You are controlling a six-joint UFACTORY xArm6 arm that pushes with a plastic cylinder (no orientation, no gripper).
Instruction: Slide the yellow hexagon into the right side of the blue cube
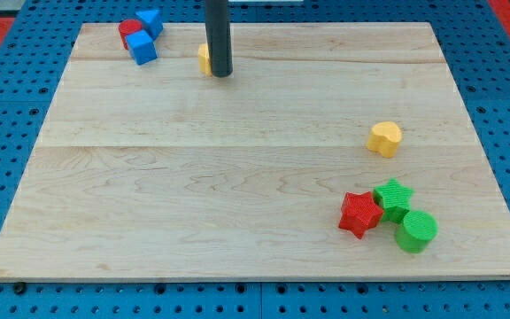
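The yellow hexagon (204,58) lies near the view's top, left of centre, mostly hidden behind my rod. My tip (222,74) rests on the board touching the hexagon's right side. The blue cube (142,49) sits further left at the top, with a clear gap between it and the hexagon. A red cylinder (130,32) and a second blue block (150,20) touch the cube from above.
A yellow heart (384,138) lies at the right middle. A red star (359,214), a green star (393,198) and a green cylinder (415,231) cluster at the bottom right. The wooden board (237,195) lies on a blue pegboard.
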